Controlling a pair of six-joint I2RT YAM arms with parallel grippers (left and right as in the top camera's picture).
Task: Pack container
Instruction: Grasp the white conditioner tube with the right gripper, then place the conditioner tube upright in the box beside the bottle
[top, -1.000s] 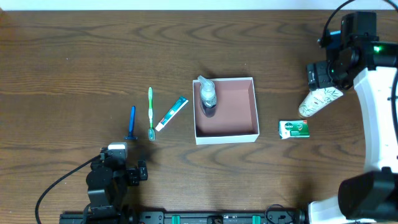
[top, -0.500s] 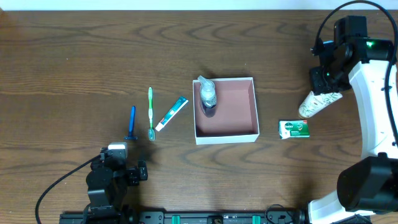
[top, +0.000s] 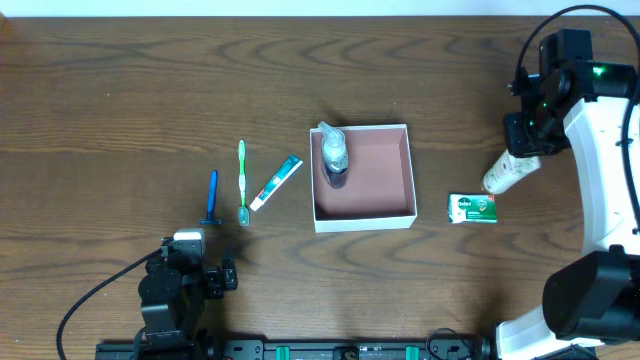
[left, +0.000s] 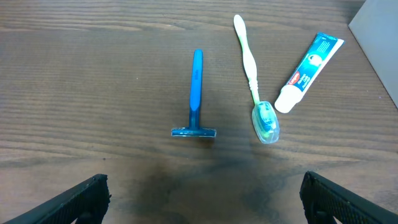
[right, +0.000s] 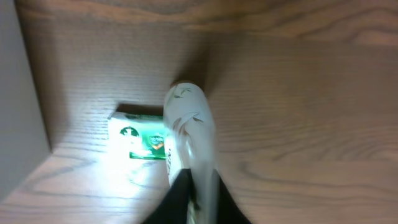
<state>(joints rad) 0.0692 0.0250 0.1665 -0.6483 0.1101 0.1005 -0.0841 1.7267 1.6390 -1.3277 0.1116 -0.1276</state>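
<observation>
Centrally, container (top: 380, 175): square, white walls, pinkish-brown inside, bottle (top: 334, 160) perhaps upright

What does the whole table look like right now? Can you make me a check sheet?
Surface: brown wooden table, no spills seen.
Job's things: container open, with a bottle inside by its left wall.
Clutter: razor, toothbrush and toothpaste left of the container; soap packet to its right.
Hands: left hand open, holding nothing; right hand shut on a white tube, which still stands on the table near the soap packet.
Cables: black cable by the left arm; second cable looping at the right arm.
Surroundings: nothing seen.
</observation>
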